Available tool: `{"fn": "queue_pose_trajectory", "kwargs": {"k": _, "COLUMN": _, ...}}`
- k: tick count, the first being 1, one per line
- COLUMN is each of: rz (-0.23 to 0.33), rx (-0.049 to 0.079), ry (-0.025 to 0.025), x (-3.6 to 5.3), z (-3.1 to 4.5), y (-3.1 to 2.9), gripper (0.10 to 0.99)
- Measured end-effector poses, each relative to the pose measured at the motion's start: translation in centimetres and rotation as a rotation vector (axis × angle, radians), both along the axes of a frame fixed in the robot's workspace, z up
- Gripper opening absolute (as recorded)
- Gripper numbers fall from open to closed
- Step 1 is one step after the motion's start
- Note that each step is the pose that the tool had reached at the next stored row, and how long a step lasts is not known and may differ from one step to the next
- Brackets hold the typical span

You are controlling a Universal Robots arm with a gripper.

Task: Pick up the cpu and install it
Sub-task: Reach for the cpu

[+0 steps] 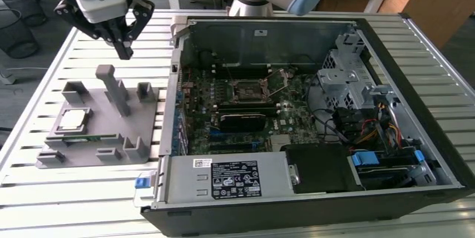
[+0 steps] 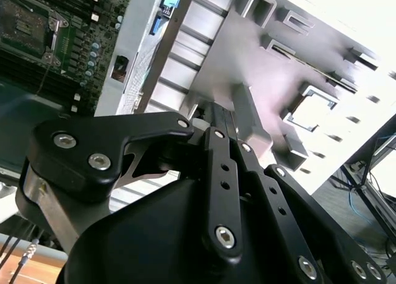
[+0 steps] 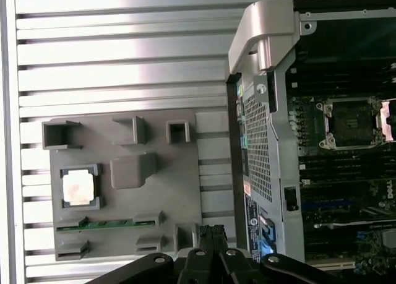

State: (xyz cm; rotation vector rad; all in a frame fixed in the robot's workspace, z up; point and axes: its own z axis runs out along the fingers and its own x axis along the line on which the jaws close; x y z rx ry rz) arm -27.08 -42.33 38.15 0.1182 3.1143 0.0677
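The cpu [image 1: 72, 120] lies flat, shiny face up, in a square pocket of the grey holder [image 1: 97, 140], at the lower left of the exterior view. It sits apart from the gripper [image 1: 124, 53] and is not yet picked up. It is square, so it has no long axis to favour; its edges run in line with the holder's edges and with the green memory stick [image 1: 83, 138] set in a slot just beside it. The holder rests on the slatted bench [image 1: 74, 193], with a clear gap of bare slats between it and the side of the open computer case [image 1: 438, 154]. The gripper hangs at the upper left of that frame, above the far end of the holder near its tall post [image 1: 111, 85]. Its fingers are drawn together to a point and carry nothing. From there the cpu is down-frame and a little toward the exterior view's left, so by my reading the reach runs diagonally across the holder and downward. In the first wrist view the closed tips [image 3: 210, 233] show past one edge of the holder, with the cpu [image 3: 78, 188] well across it. The socket [image 1: 248, 89] sits inside the case, toward the exterior view's right of the holder, on the opposite side of the gripper from the cpu.
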Motion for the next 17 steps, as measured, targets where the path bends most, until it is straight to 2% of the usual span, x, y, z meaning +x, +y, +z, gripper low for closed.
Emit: {"fn": "queue_pose_trajectory", "kwargs": {"k": 17, "rz": 0.0, "rx": 0.0, "ry": 0.0039, "x": -2.52, "z": -0.17, "y": -0.03, "gripper": 0.106}}
